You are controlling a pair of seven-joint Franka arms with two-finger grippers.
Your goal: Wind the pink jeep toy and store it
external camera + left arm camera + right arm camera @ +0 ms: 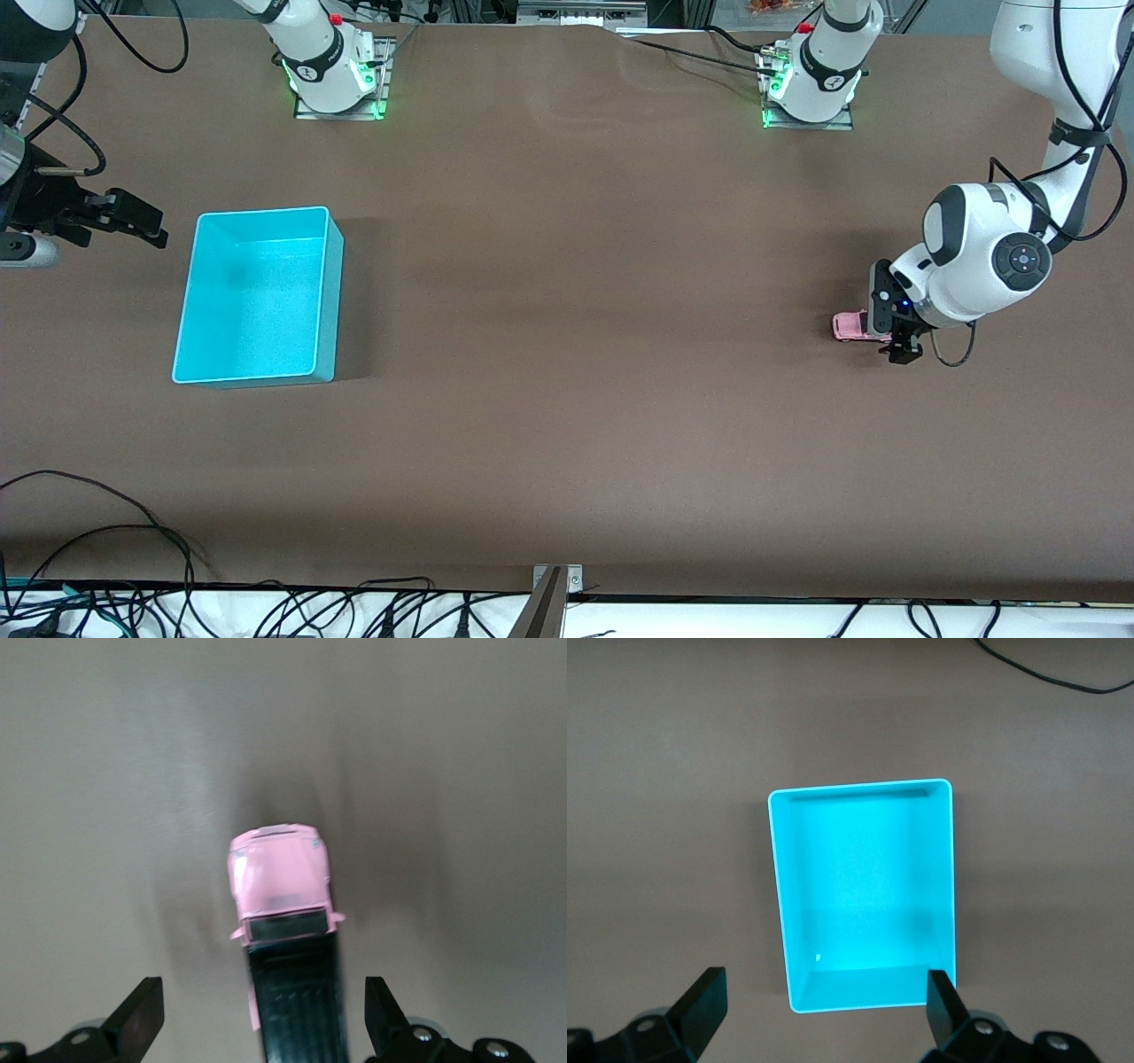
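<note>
Pink jeep toy [280, 881] on the counter [567, 354], toward the left arm's end, well apart from the turquoise bin [259, 297]. Small, light, hard, likely to roll; best pinched across its sides. Left pincer [264, 1014] low over it, fingers apart, holding nothing. Right pincer [824, 1010] waiting above the bin, fingers apart too.

Jeep toy [852, 326] on table [567, 354] at left arm's end, bin [257, 297] at right arm's end
</note>
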